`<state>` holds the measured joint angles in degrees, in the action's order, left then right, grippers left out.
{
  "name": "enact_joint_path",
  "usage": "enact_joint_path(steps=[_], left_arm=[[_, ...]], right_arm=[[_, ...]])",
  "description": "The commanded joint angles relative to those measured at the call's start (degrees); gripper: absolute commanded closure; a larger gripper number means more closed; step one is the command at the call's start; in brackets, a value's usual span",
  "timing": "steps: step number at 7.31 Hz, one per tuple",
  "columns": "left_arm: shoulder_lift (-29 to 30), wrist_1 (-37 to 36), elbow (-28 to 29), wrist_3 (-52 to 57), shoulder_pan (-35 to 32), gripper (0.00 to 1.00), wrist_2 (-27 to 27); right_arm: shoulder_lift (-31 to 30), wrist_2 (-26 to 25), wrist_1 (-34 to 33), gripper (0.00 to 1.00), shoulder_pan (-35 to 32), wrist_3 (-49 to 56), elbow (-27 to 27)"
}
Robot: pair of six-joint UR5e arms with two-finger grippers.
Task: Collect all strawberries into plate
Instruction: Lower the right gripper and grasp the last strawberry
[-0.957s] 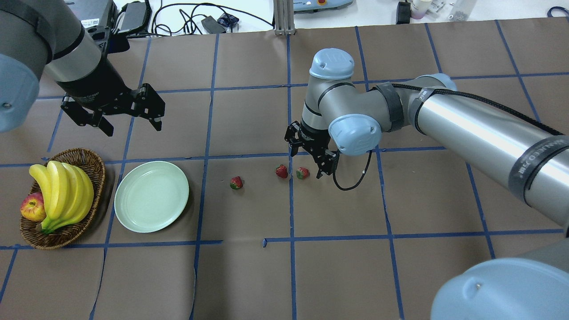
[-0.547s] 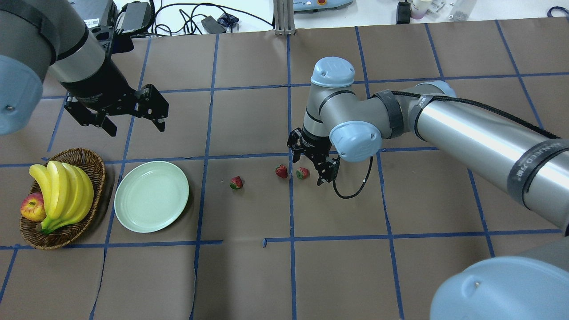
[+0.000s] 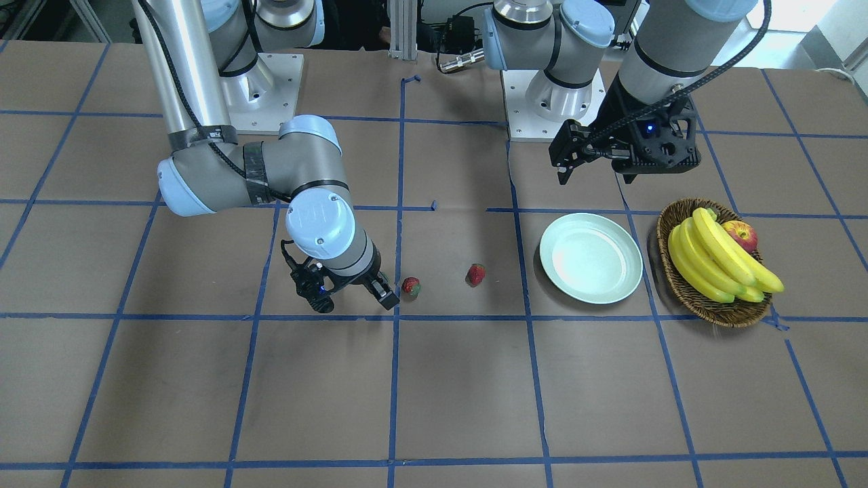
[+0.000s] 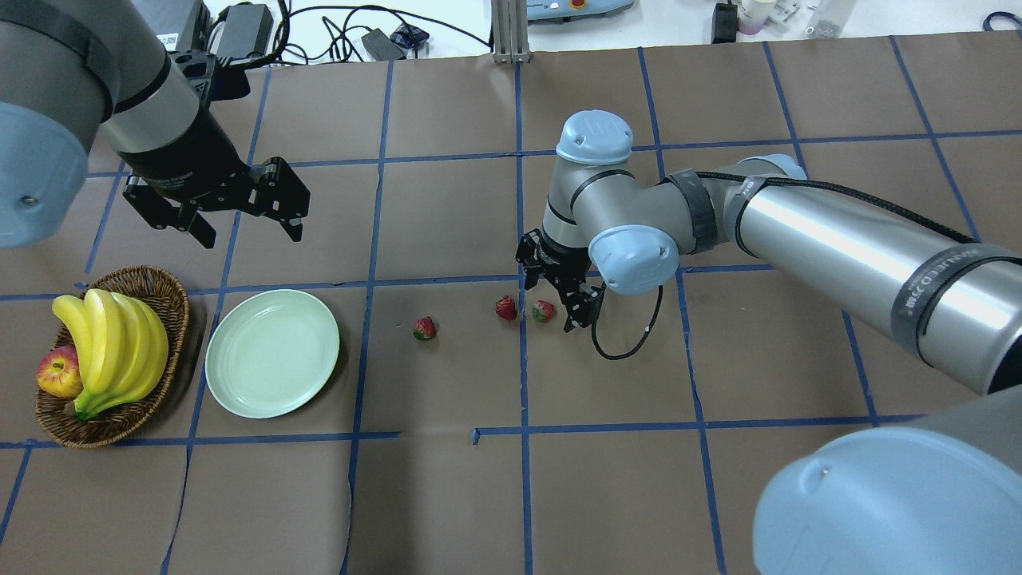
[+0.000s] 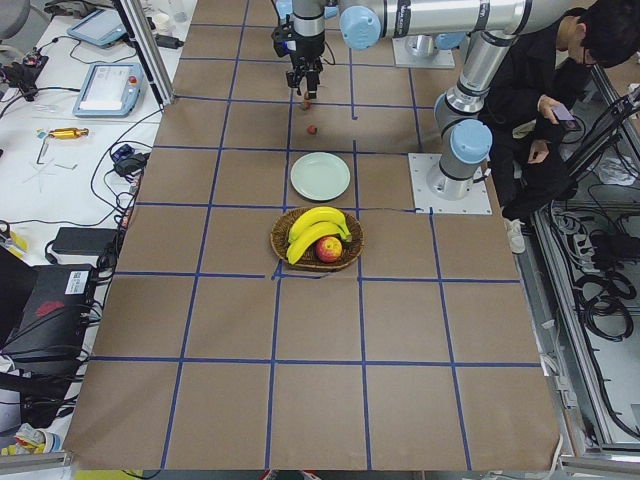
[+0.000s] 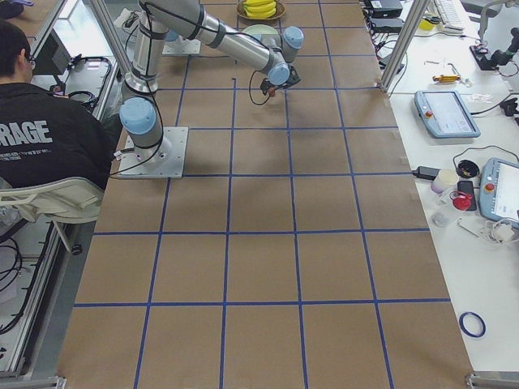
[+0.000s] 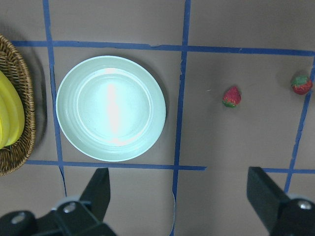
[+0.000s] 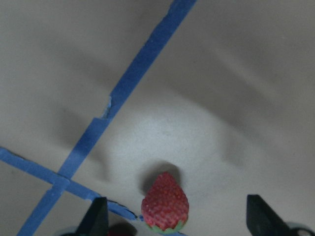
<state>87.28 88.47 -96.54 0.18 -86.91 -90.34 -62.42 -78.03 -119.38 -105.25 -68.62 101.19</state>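
Note:
Three red strawberries lie in a row on the brown table in the overhead view: left (image 4: 425, 328), middle (image 4: 505, 307) and right (image 4: 544, 311). The empty mint-green plate (image 4: 272, 353) sits left of them. My right gripper (image 4: 549, 313) is open and low over the table, one finger on each side of the right strawberry; the right wrist view shows that berry (image 8: 165, 206) between the fingers (image 8: 261, 219). My left gripper (image 4: 251, 233) is open and empty, hovering beyond the plate. The left wrist view shows the plate (image 7: 110, 108) and two strawberries (image 7: 232, 96) to the right of it. In the front view the right strawberry is hidden behind my right wrist.
A brown wicker basket (image 4: 172, 299) with bananas (image 4: 112, 351) and an apple (image 4: 58, 373) stands just left of the plate. Blue tape lines cross the brown table cover. Cables and devices lie beyond the far edge.
My right wrist has shifted slightly, its open gripper staying around the right strawberry. My left gripper has drifted a little to the right. The strawberries and plate have not moved.

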Motion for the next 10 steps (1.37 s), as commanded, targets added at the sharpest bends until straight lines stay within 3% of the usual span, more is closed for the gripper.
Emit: enact_joint_path(steps=[1,3,6,7,8,9,10], left_arm=[[0.0,0.04,-0.05,-0.27,-0.01,0.0,-0.01],[0.09,0.04,-0.14,-0.27,-0.01,0.0,0.08],[0.18,0.04,-0.22,-0.27,-0.01,0.0,-0.01],[0.09,0.12,-0.22,-0.27,-0.01,0.0,-0.1],[0.17,0.12,-0.22,-0.27,-0.01,0.0,-0.1],[0.18,0.12,-0.31,-0.27,-0.01,0.0,-0.19],[0.18,0.21,-0.31,-0.27,-0.01,0.0,-0.19]], right_arm=[[0.46,0.07,-0.41,0.07,-0.04,-0.9,0.24],[0.46,0.15,-0.5,0.11,-0.04,-0.9,-0.2],[0.72,2.0,-0.59,0.06,-0.04,-0.81,-0.2],[0.72,2.0,-0.59,0.22,-0.04,-0.81,-0.29],[0.72,2.0,-0.59,0.53,0.04,-0.73,-0.2],[0.72,2.0,-0.59,0.73,-0.04,-0.73,-0.2],[0.72,2.0,-0.59,0.88,0.04,-0.64,-0.29]])
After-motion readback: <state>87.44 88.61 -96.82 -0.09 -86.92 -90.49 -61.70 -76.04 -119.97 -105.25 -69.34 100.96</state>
